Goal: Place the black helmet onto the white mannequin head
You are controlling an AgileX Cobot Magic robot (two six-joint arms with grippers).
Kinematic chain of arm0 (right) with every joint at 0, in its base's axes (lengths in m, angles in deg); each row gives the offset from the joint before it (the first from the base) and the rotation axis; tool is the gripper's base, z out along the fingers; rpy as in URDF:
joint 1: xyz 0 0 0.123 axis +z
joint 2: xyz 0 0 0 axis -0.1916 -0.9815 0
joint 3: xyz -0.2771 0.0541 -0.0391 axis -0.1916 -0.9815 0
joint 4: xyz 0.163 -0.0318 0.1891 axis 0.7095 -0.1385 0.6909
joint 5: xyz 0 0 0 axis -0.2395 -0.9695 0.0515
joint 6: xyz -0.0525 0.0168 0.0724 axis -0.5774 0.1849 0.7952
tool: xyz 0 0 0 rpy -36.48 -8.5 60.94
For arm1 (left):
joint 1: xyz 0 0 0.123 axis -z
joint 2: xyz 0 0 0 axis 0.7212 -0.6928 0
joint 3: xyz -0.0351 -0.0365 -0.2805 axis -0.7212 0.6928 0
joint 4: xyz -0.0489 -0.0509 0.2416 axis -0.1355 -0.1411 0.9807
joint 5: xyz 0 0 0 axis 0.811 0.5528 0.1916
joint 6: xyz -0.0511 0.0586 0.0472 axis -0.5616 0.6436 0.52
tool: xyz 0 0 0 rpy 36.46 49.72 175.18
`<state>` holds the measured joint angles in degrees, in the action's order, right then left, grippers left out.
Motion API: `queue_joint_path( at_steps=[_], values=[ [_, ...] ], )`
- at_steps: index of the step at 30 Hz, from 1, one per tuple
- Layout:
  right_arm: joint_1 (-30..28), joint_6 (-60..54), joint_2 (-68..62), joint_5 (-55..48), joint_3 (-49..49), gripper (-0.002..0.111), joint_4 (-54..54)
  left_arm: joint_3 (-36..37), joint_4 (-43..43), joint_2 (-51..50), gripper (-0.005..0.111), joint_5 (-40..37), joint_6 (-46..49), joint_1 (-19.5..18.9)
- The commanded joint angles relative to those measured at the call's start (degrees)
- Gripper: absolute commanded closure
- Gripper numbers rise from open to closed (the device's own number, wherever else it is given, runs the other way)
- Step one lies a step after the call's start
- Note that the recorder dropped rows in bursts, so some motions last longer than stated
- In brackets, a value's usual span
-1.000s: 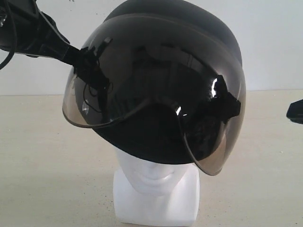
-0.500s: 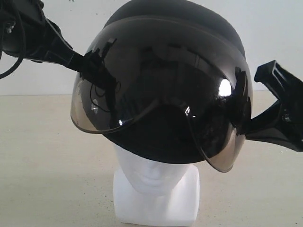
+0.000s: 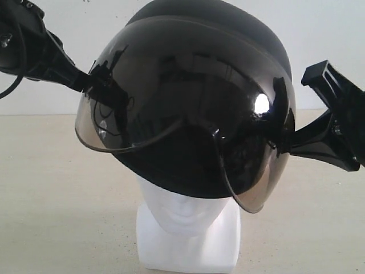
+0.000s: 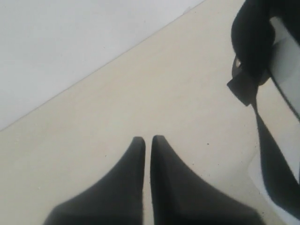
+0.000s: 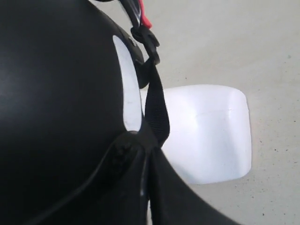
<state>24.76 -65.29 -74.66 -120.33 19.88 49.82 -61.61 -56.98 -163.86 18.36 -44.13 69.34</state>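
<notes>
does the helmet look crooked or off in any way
Yes. The black helmet sits askew on the white mannequin head: its visor edge hangs much lower on the exterior view's right, and a chin strap dangles loose.

Helmet overhangs head (table open).

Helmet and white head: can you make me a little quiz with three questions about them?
1. True or false: the black helmet lies flat beside the white mannequin head.
2. Which part of the face shows under the helmet? A eyes, B mouth and chin, C forehead.
3. Fill in: in the left wrist view, the left gripper is ___.
Key: 1 false, it sits on the head; 2 B; 3 shut.
</notes>
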Motion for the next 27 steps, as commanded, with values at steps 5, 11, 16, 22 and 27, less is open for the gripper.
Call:
queue_joint_path(
  at_steps=[5, 11, 16, 22, 27],
  values=[
    [0.3, -6.15, -0.03, 1.35, 0.42, 0.108, 6.76, 3.68, 0.04, -0.17, 0.102, 1.94, -0.69, -0.6],
    [0.3, -6.5, 0.08, 2.01, 0.52, 0.108, 7.68, 4.97, 0.96, -0.17, 0.102, 2.54, -0.69, -0.6],
    [0.3, -6.66, 1.34, 3.21, 0.52, 0.108, 7.55, 4.97, 1.55, 0.11, 0.102, 1.15, -1.49, -2.88],
    [0.3, -6.79, 3.58, 3.67, 0.52, 0.108, 7.47, 4.97, -0.98, 0.11, 0.102, 1.52, -1.11, -6.05],
    [0.3, -6.79, 5.97, 4.58, 0.52, 0.108, 7.35, 4.97, -3.02, 2.84, 0.102, 4.3, -1.11, -8.0]
  ],
)
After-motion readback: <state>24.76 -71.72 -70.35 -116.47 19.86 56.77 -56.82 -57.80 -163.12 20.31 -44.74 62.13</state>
